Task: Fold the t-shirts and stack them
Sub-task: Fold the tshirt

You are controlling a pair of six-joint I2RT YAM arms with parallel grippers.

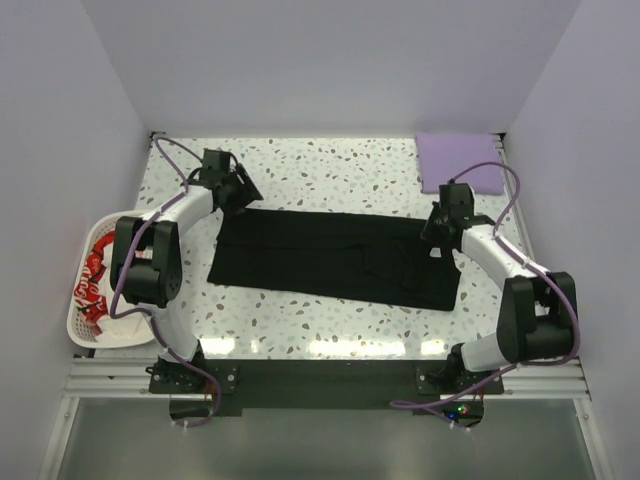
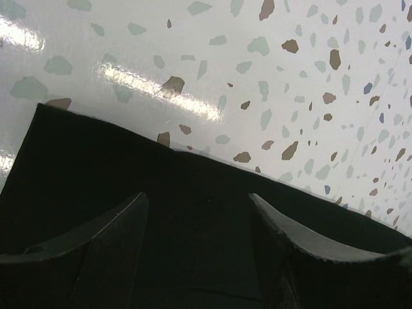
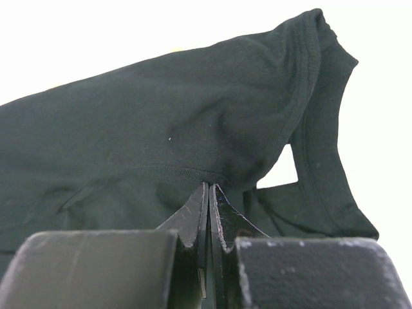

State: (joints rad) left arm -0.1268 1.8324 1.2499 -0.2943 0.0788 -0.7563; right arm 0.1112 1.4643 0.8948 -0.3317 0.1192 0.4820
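Observation:
The black t-shirt lies flat as a long band across the middle of the table. My left gripper is at its far left corner. In the left wrist view the left gripper is open, its fingers spread over the black t-shirt near the hem edge. My right gripper is at the shirt's right end. In the right wrist view the right gripper is shut and empty over the black t-shirt, which lies beneath the jaws. The lavender t-shirt lies folded at the back right.
A white slotted basket stands at the left edge, holding the white t-shirt with red lettering. The terrazzo table has pale walls on three sides. The arm bases sit on a dark rail at the near edge.

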